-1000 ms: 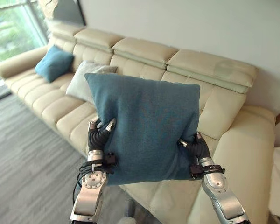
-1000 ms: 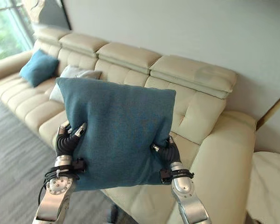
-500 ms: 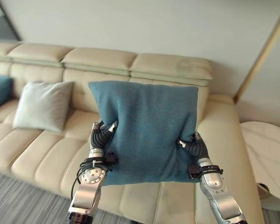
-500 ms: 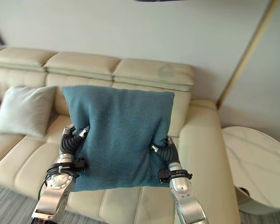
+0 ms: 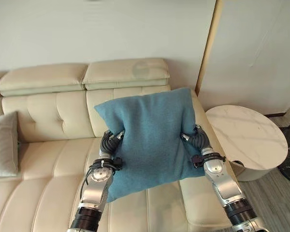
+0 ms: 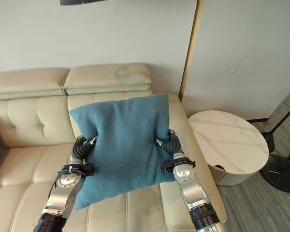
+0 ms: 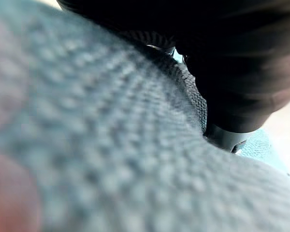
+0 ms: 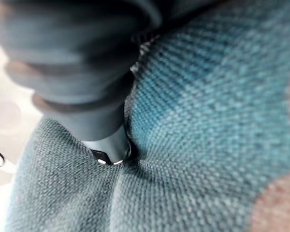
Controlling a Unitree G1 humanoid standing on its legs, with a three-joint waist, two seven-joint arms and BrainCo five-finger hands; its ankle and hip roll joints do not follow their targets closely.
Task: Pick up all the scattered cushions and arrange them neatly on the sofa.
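Note:
I hold a teal blue cushion [image 5: 152, 137] upright in the air over the right end of the cream leather sofa [image 5: 48, 111]. My left hand [image 5: 108, 145] pinches its left edge and my right hand [image 5: 197, 141] pinches its right edge. In the wrist views the woven teal cloth [image 7: 111, 159] [image 8: 193, 125] presses close against each hand's dark cover [image 7: 232, 92] [image 8: 77, 82]. The edge of a grey cushion [image 5: 2, 145] leans on the sofa's backrest at far left.
A round white marble side table [image 5: 246, 135] stands right of the sofa's armrest [image 5: 203, 183]. A dark lamp base and cable [image 6: 280, 169] lie on the wooden floor at far right. A white wall with a gold trim strip [image 5: 207, 46] rises behind.
The whole picture has swung right along the sofa, bringing the side table into sight. The blue cushion stays gripped between both hands, now tilted a little and over the sofa's right end.

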